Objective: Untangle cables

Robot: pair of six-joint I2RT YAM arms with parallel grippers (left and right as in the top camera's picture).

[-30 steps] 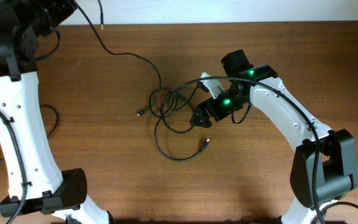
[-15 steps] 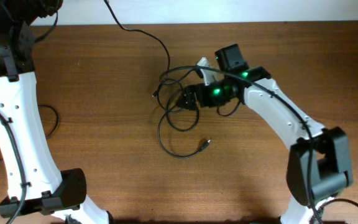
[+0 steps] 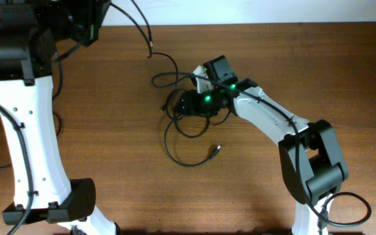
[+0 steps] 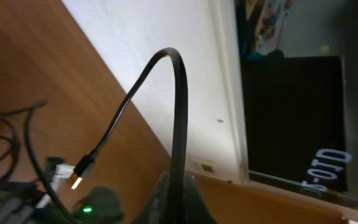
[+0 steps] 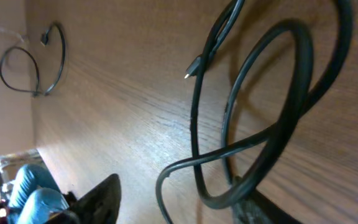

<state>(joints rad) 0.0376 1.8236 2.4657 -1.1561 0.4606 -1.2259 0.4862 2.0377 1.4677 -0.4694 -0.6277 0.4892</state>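
Thin black cables (image 3: 175, 108) lie tangled at mid-table, with one loop (image 3: 187, 163) trailing toward the front and ending in a plug (image 3: 216, 151). At the back left, my left gripper (image 3: 94, 17) is raised and shut on one cable (image 4: 180, 93). That cable arcs out of the fingers (image 4: 180, 198), and its metal plug (image 4: 81, 170) hangs free. My right gripper (image 3: 180, 104) sits low in the tangle. Its jaws (image 5: 178, 194) stand apart above the wood with cable strands (image 5: 272, 143) lying between them; one thick loop rests against the right finger (image 5: 260, 211).
A wooden table (image 3: 109, 143) with a white wall strip along its back edge (image 3: 253, 12). The left arm's own thick cable loops at the left edge (image 3: 56, 121). The right arm's white link (image 3: 266, 117) stretches over the table's middle right.
My left gripper has swung right into view, dragging its cable and plug rightward. My right gripper has moved left and back into the tangle, and its jaws have narrowed.
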